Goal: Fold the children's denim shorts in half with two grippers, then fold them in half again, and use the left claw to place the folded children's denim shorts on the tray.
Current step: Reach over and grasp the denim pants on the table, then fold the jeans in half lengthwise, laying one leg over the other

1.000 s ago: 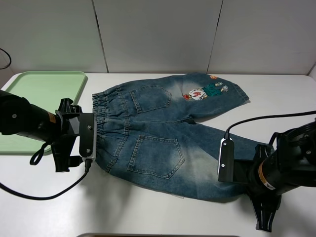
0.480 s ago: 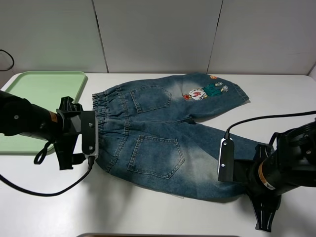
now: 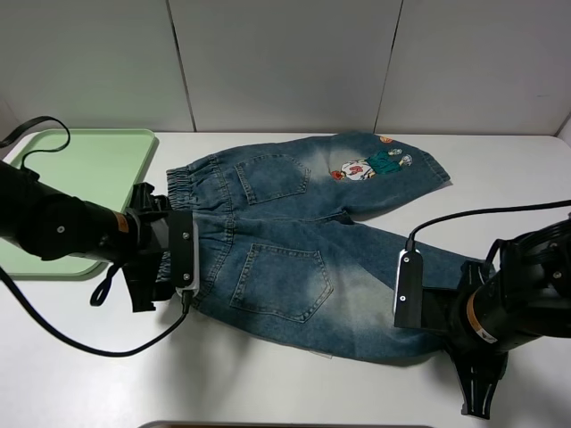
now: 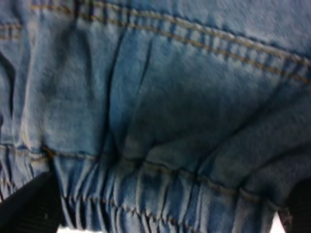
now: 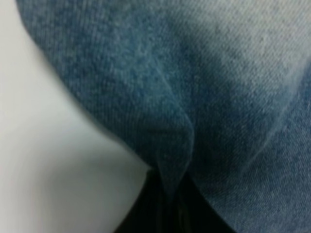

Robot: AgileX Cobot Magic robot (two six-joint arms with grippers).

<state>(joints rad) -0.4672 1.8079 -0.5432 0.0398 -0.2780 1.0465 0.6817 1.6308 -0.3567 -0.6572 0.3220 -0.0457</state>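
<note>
L tool slid onto gathered waistband, jaws wide; R tool pinches denim shorts fold.

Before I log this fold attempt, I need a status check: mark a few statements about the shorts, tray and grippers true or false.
1. The denim shorts lie spread out on the table, unfolded. True.
2. The shorts rest on the tray. False: they lie on the table beside it.
3. The right gripper is shut on a pinch of denim. True.
4. The cartoon patch is on the leg nearest the camera. False: it is on the far leg.
5. The left gripper is at a leg hem. False: it is open at the waistband.
</note>
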